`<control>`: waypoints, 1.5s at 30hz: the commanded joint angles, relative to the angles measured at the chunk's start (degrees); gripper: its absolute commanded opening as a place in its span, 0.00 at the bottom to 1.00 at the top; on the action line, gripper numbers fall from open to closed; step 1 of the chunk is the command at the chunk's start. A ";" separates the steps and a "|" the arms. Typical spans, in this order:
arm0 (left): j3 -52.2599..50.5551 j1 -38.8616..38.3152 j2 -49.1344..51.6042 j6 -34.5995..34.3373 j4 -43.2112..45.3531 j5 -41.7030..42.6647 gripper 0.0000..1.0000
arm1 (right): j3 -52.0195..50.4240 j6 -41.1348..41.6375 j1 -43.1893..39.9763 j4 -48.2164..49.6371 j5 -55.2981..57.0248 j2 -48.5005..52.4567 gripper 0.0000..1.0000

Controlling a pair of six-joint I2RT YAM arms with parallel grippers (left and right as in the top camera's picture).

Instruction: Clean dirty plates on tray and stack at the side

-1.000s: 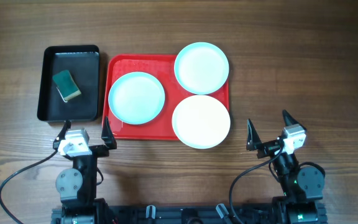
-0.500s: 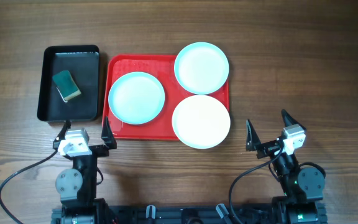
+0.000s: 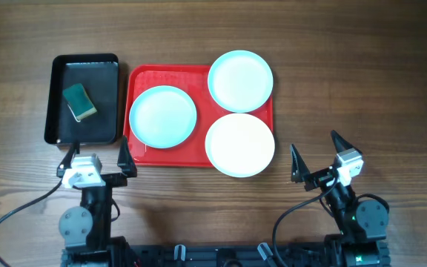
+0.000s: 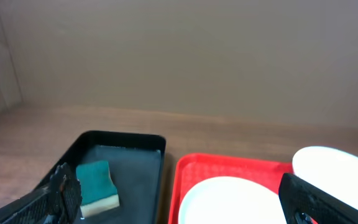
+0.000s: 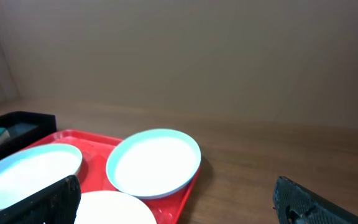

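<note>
Overhead, you can see the left gripper (image 3: 98,156) has risen slightly at the near edge of the brown wooden desk (image 3: 362,67). The right gripper (image 3: 314,143) has barely moved. Nothing else has moved. Both sets of jaws stand spread wide and hold nothing, so by my reading the work is only starting, with no plate wiped or stacked yet.

The three round mint-white plates sit on the large flat red plastic tray (image 3: 144,75). The left plate (image 3: 163,116) lies wholly inside it. The far-right plate (image 3: 240,81) overhangs the far and right rim, and the near-right plate (image 3: 239,144) overhangs the near and right rim. Those overhangs probably give you a lip to grasp.

The green sponge (image 3: 79,101) lies in the black rectangular bin (image 3: 50,96) just left of the tray. Bare desk right of the tray looks roomiest for stacking. Mind the tray's near-left corner, which is close to the left jaws.
</note>
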 commanded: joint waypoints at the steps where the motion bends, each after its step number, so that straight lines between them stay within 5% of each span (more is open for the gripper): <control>1: 4.72 -0.26 -0.42 0.26 -3.06 1.14 1.00 | 3.82 0.87 0.22 0.44 -1.18 -0.13 1.00; 13: 14.78 -0.26 3.80 0.26 -11.39 1.51 1.00 | 10.27 0.92 0.22 0.39 -2.27 2.29 1.00; 25: 34.47 -0.26 26.77 0.31 -23.32 4.55 1.00 | 26.16 1.03 0.22 -3.02 -7.41 21.86 1.00; 40: 76.56 -0.26 71.65 0.26 -66.47 4.55 1.00 | 66.10 0.44 0.24 -42.49 -15.15 61.83 1.00; 45: 79.25 -0.26 80.35 0.26 -67.73 7.93 1.00 | 72.26 1.01 0.22 -50.58 -16.52 71.49 1.00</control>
